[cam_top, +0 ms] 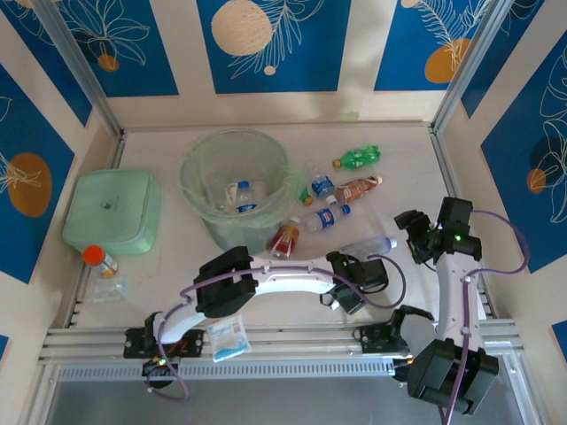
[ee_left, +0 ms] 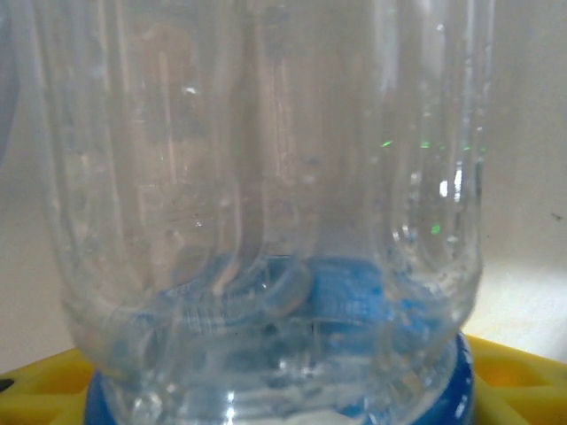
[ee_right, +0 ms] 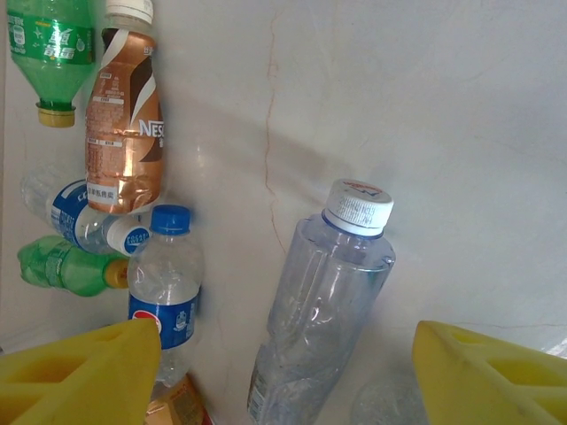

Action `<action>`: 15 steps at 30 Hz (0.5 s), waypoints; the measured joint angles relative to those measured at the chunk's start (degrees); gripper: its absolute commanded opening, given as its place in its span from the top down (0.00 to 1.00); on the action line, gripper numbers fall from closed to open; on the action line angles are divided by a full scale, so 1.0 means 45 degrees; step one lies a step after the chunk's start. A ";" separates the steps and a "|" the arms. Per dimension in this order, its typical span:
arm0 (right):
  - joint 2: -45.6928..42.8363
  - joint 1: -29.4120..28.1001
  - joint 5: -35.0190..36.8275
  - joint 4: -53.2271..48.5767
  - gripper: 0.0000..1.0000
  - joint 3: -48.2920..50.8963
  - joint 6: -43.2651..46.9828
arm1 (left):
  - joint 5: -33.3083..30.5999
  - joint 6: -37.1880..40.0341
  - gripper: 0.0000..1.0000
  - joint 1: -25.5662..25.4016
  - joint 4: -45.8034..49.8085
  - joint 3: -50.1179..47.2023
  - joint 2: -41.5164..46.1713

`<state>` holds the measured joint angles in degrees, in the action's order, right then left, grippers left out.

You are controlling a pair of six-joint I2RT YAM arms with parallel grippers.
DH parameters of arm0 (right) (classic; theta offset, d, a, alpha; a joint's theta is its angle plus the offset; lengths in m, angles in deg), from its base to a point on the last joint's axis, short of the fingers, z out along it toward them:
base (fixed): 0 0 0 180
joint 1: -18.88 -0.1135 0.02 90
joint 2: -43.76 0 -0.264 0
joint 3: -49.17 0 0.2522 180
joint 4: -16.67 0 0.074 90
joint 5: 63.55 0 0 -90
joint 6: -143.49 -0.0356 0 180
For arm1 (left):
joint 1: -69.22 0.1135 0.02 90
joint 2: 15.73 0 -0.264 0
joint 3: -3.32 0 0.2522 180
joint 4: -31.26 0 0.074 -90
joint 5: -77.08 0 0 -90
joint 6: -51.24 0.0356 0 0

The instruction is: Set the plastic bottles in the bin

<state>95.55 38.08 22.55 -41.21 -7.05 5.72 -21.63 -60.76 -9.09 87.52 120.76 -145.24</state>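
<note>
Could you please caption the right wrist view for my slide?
Open right gripper above a clear white-capped bottle lying beside other bottles.

We log bright, even light in the top view, with soft shadows on the table (cam_top: 403, 146). Left wrist view: the clear bottle (ee_left: 266, 221) sits too close and is blurred throughout, with small green glints. Right wrist view is sharp.

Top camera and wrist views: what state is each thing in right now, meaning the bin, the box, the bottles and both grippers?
bin: upright, bag-lined, some bottles inside.
box: lid on.
clear bottle: capped, lying on the table.
brown bottle: capped, lying down.
green bottle: capped, lying down.
left gripper: fingers either side of the clear bottle; grip unclear.
right gripper: open, empty.
</note>
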 measured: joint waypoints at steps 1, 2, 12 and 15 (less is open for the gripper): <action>-0.0005 0.0000 -0.0005 0.0000 0.24 0.0000 0.0015 | -0.0029 -0.0010 0.40 0.0000 0.0000 0.0005 0.0000; -0.0019 0.0000 -0.0005 0.0000 0.24 0.0000 0.0044 | -0.0063 -0.0005 0.40 0.0000 0.0005 0.0015 0.0000; -0.0175 0.0029 0.0005 -0.0097 0.25 -0.0044 0.0282 | -0.0510 0.0000 0.45 -0.0024 0.0792 0.0165 0.0612; -0.0301 0.0151 0.0005 -0.0141 0.25 -0.0073 0.0291 | -0.0845 0.0029 0.43 -0.0053 0.1239 0.0219 0.1889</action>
<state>94.19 38.76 22.57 -41.84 -7.37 7.04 -25.44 -60.63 -9.33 93.09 121.74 -136.74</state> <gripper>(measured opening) 0.754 0.616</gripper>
